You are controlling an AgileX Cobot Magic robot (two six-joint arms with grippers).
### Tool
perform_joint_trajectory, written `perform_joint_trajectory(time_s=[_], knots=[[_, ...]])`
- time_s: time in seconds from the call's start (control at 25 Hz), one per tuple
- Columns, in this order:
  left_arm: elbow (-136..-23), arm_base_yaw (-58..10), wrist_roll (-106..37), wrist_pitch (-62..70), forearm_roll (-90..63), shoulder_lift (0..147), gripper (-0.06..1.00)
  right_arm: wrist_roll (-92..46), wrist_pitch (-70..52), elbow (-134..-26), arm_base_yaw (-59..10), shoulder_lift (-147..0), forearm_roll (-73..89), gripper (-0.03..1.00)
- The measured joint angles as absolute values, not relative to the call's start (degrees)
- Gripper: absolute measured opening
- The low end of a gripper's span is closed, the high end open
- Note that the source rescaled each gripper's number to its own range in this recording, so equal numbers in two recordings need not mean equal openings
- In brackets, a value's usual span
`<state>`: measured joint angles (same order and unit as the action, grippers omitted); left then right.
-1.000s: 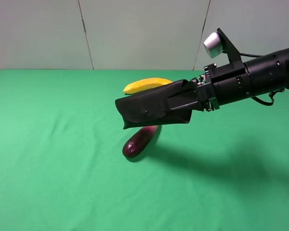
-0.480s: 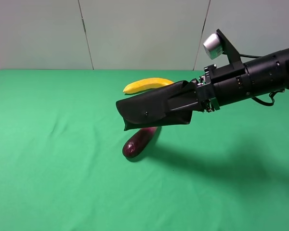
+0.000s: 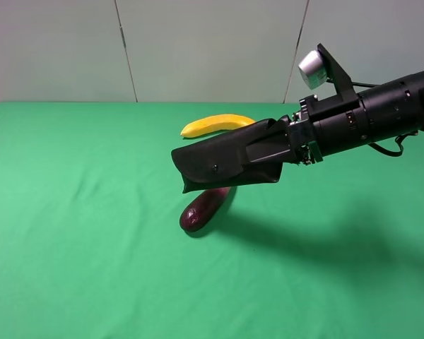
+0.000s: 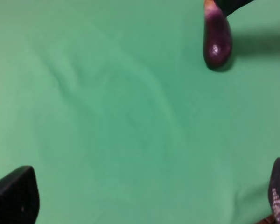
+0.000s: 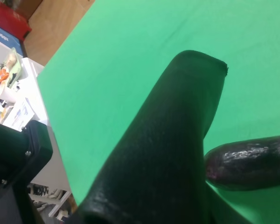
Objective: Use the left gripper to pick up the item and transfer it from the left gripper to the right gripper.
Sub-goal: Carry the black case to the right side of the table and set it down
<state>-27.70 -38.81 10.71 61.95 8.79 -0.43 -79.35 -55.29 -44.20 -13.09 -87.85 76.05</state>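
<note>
Handover looks done: flat black leather-like folded case [image 3: 219,161] hangs in the air above the purple eggplant [image 3: 201,209], clamped at 1 end by the right claw [image 3: 260,151]; left claw [image 4: 147,200] gapes wide, empty, over the green table [image 4: 107,116]. Nothing evidently left.

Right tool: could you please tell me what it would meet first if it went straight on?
The way looks free: the right tool, gripping the black case, points out over the eggplant; depth is uncertain.
</note>
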Motion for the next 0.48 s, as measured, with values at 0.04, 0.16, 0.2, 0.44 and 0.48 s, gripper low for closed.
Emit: perform_joint_trajectory(time_s=[0.04, 0.16, 0.2, 0.44, 0.48], knots=[[-27.7, -37.6, 10.7, 61.9, 8.8, -0.4, 0.97, -79.4, -55.3, -44.2, -13.1, -87.8, 76.0, 0.00], [-27.7, -32.1, 10.7, 61.9, 8.8, -0.4, 0.97, -79.4, -55.0, -44.2, -13.1, -87.8, 76.0, 0.00], [-27.7, -29.6, 10.7, 61.9, 8.8, -0.4, 0.97, -79.3, -54.7, -44.2, -13.1, -87.8, 76.0, 0.00], [-27.7, -16.0, 10.7, 61.9, 8.8, -0.4, 0.97, -78.6, -53.5, -44.2, -13.1, -87.8, 75.9, 0.00], [-27.7, -14.0, 10.7, 61.9, 8.8, -0.4, 0.97, -78.2, -52.9, -44.2, -13.1, -87.8, 75.9, 0.00]])
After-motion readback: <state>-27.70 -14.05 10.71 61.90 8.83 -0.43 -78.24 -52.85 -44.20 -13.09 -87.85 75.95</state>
